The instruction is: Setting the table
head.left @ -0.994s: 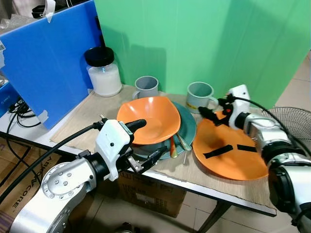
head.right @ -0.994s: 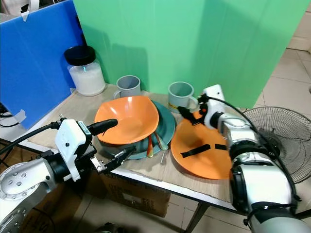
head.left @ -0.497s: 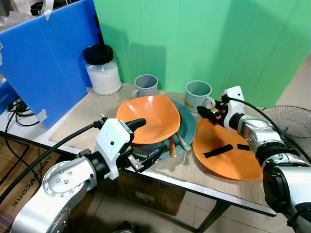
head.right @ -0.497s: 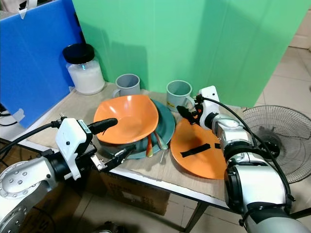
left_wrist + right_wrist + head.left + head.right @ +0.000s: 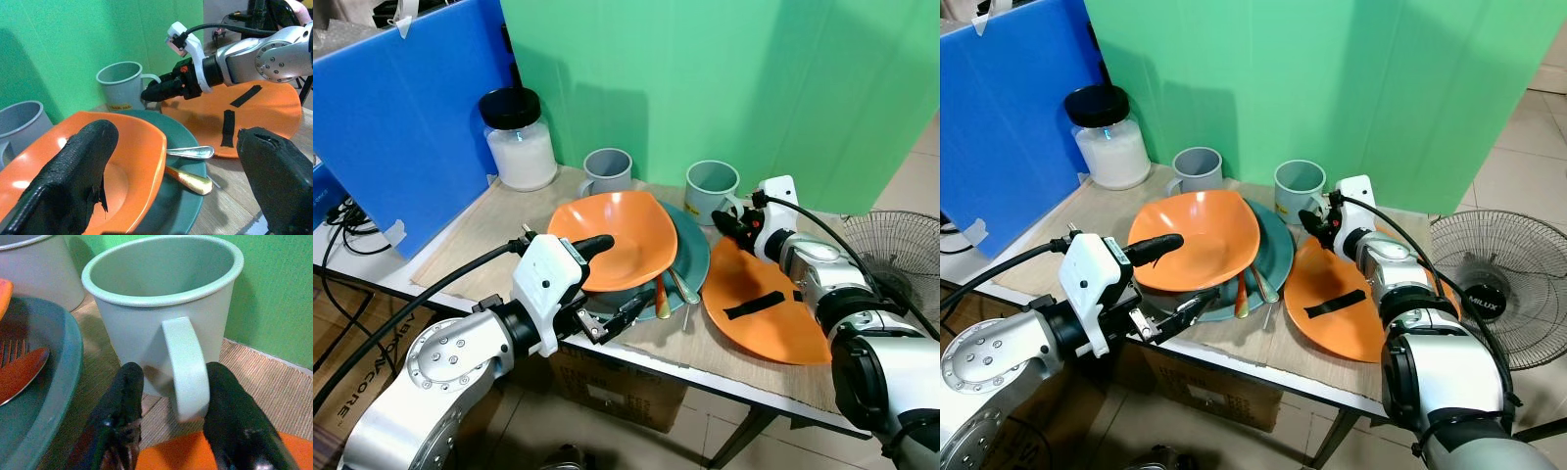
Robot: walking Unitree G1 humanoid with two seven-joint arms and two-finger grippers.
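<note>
A pale grey mug stands at the back of the table. My right gripper is open, its two fingers on either side of the mug's handle, above the far rim of a flat orange plate marked with black tape strips. An orange bowl rests on a teal plate with a spoon and an orange-handled utensil. My left gripper is open at the front table edge, one finger over the bowl and the other low by the teal plate's rim.
A second grey mug and a black-lidded jar stand at the back left. A blue board walls the left side and a green screen the back. A floor fan stands to the right of the table.
My right gripper has slid left along the orange plate's far rim to the mug, and its fingers now straddle the handle. The left gripper has barely moved.
</note>
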